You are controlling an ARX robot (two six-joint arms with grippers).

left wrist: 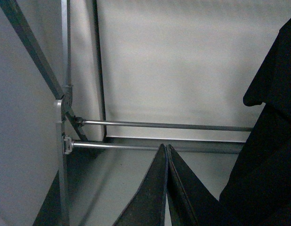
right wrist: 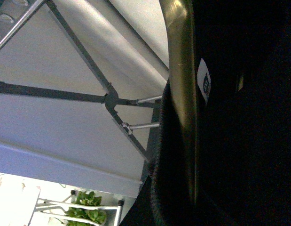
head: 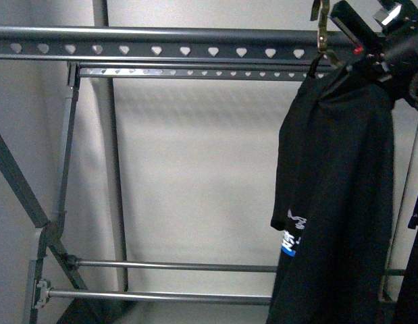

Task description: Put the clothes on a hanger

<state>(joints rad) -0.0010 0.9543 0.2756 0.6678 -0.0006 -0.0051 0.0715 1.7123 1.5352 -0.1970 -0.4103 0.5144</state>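
The black T-shirt [head: 337, 202] with white and blue print hangs at the right on a shiny coat hanger [right wrist: 183, 94]. The hanger's brass hook [head: 323, 34] is level with the top rail of the grey rack [head: 161, 42], which has heart-shaped holes. My right gripper [head: 371, 47] is shut on the coat hanger at the shirt's collar; its jaws are hidden in dark cloth in the right wrist view. My left gripper [left wrist: 167, 148] is shut and empty, low, in front of the rack's lower bars [left wrist: 164, 125], with the shirt [left wrist: 272, 141] beside it.
The rack's crossed legs [head: 33, 202] stand at the left, with two lower bars [head: 175, 266] across. A white wall is behind. Another dark garment edge [head: 414, 297] shows at far right. A plant on a white stand [right wrist: 89, 212] shows in the right wrist view.
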